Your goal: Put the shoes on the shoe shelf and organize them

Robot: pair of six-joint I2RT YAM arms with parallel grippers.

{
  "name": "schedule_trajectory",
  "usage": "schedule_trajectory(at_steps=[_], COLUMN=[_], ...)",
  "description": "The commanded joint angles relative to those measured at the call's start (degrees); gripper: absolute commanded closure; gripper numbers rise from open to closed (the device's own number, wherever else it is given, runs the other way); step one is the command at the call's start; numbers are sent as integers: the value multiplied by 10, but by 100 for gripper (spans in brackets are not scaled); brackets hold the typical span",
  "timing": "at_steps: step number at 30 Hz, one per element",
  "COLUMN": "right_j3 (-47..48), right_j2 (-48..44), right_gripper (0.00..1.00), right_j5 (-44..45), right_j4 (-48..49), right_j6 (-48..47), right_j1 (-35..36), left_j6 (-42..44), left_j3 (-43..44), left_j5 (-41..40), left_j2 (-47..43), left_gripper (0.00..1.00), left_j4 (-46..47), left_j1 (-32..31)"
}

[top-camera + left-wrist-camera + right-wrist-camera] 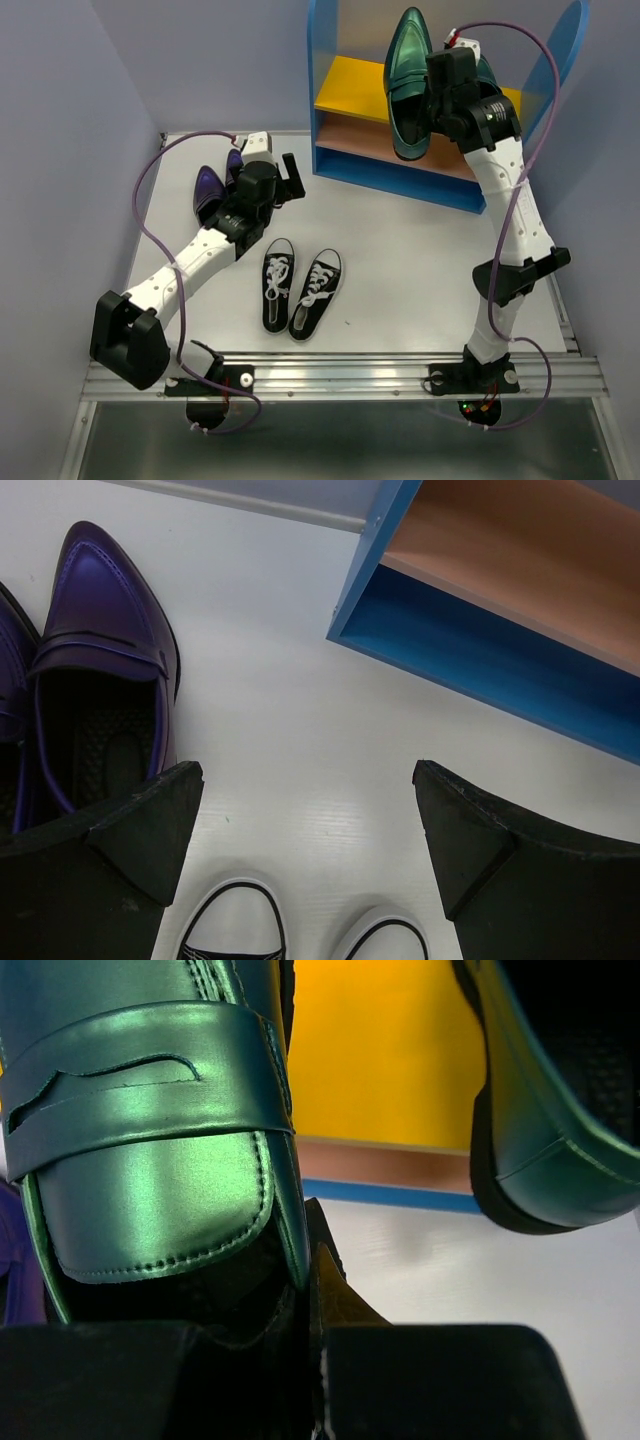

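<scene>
Loafer [405, 80], glossy green, smooth | right end effector [310, 1290] clamps its rim, apparently | left end effector [308, 780] wide

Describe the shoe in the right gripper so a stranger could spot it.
Start at the blue-sided shoe shelf at the table's far edge. Before it, the right gripper clamps a glossy green loafer. Unlike the black sneakers and purple shoes, it is airborne.
</scene>
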Motion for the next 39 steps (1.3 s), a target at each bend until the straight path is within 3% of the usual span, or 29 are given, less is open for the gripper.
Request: schedule_trajectory(at_steps=[1,16,39], right_j3=[31,49,-1], right_j2=[-10,42,49], right_gripper=[99,99,99], right_j5=[40,-2,-52], right_j4=[133,193,192], right_j6=[4,12,30], right_j1=[-26,-120,-143], left_j6=[3,5,5], left_j3=[-7,-10,-6], left_j5=[-6,-10,-9], left_j2=[-21,-25,-11], left_gripper=[2,2,2], left_j4=[17,16,16], left_j1=[-1,-2,-2])
